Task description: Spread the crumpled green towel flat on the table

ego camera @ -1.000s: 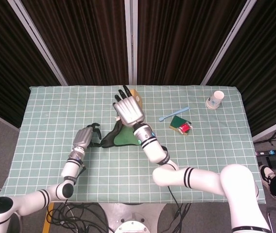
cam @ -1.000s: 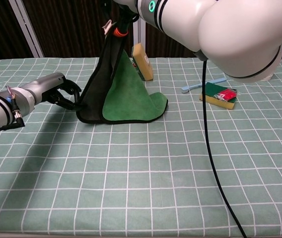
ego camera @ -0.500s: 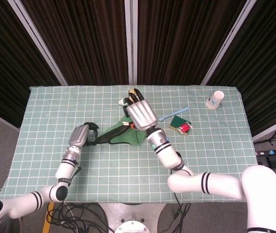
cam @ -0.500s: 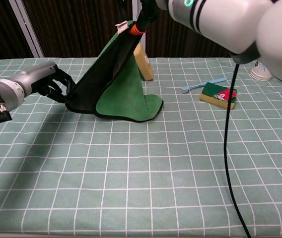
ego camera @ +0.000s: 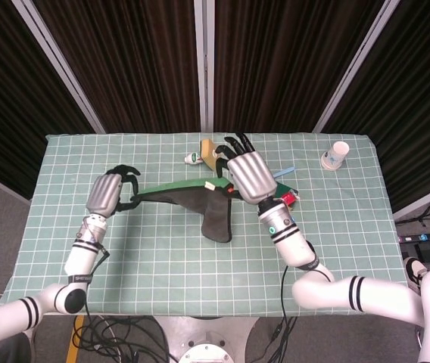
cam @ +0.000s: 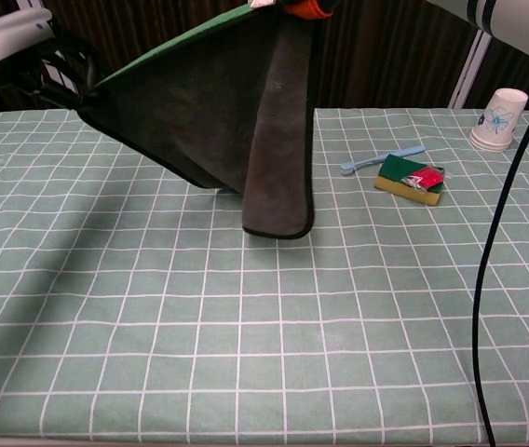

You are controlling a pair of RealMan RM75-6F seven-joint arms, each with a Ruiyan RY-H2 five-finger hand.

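Your left hand [ego camera: 110, 192] and right hand [ego camera: 248, 177] each pinch a corner of the green towel [ego camera: 200, 203], stretched taut above the table [ego camera: 351, 242] centre. If you lower unevenly, the hanging flap at six o'clock may fold under.

Matt soft cloth towel [cam: 218, 112], checked fabric tablecloth [cam: 246, 326], glossy plastic arm shells [ego camera: 328, 291], paper cup [ego camera: 338, 153]

Surface: desk [cam: 153, 354] under a green, white-gridded cloth | Far right: paper cup [cam: 499, 119], upside down | Right of centre: blue spoon-like tool [cam: 381, 159] just beside green-and-yellow sponge [cam: 408, 180] carrying a small red object [cam: 425, 177]
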